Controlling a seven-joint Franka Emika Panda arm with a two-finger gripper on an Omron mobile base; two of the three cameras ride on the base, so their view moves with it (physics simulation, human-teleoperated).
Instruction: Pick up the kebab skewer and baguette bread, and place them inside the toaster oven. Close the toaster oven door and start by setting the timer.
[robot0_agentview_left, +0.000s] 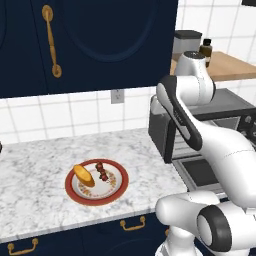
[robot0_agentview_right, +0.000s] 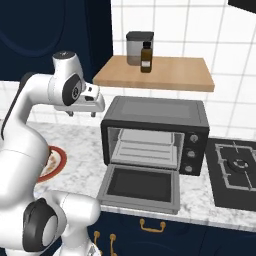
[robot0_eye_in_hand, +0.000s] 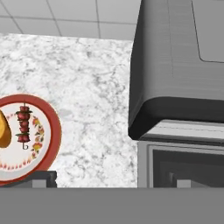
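Note:
A red-rimmed plate (robot0_agentview_left: 118, 192) on the marble counter carries the golden baguette bread (robot0_agentview_left: 84, 175) and, just right of it, the kebab skewer (robot0_agentview_left: 102, 171). The dark grey toaster oven (robot0_agentview_right: 155, 116) stands to the right of the plate. Its door (robot0_agentview_right: 140, 187) hangs open and flat over the counter's front, and its racks look bare. My gripper (robot0_agentview_right: 81, 114) hovers open and holds nothing, high above the counter between plate and oven. From the hand, I see the skewer (robot0_eye_in_hand: 23, 126), the bread (robot0_eye_in_hand: 3, 130) at the left edge, and the oven's left side (robot0_eye_in_hand: 175, 65).
A wooden shelf (robot0_agentview_right: 155, 72) above the oven holds a grey canister (robot0_agentview_right: 138, 47) and a dark bottle (robot0_agentview_right: 146, 57). A black cooktop (robot0_agentview_right: 235, 167) lies right of the oven. Dark blue cabinets (robot0_agentview_left: 90, 40) hang over the counter, and my arm hides part of the oven in the left base view.

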